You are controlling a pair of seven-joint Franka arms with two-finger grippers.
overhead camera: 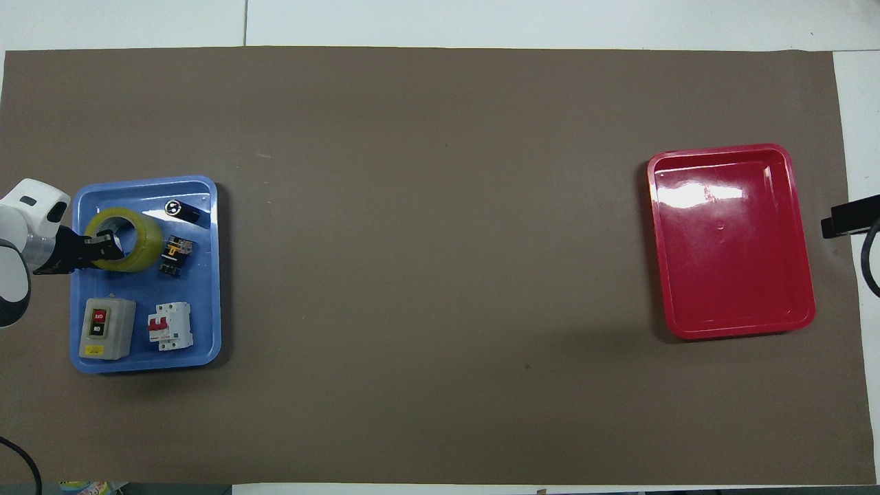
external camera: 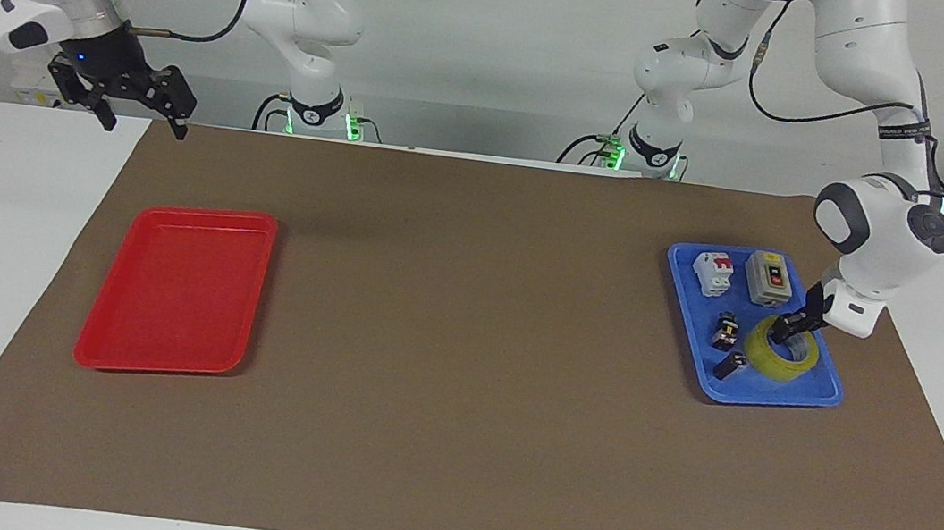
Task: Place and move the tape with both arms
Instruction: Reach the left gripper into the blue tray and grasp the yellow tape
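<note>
The tape, a yellow ring with a white core, lies flat in the blue tray at the left arm's end of the table; it also shows in the overhead view. My left gripper is down at the tape's rim, half shut and closing, with one finger in the ring's hole and one outside; in the overhead view it covers the ring's edge. My right gripper is open and empty, raised over the table's corner near the red tray; this arm waits.
The blue tray also holds a grey switch box, a white circuit breaker, a small black-and-yellow part and a black cylinder. The red tray lies on the brown mat at the right arm's end.
</note>
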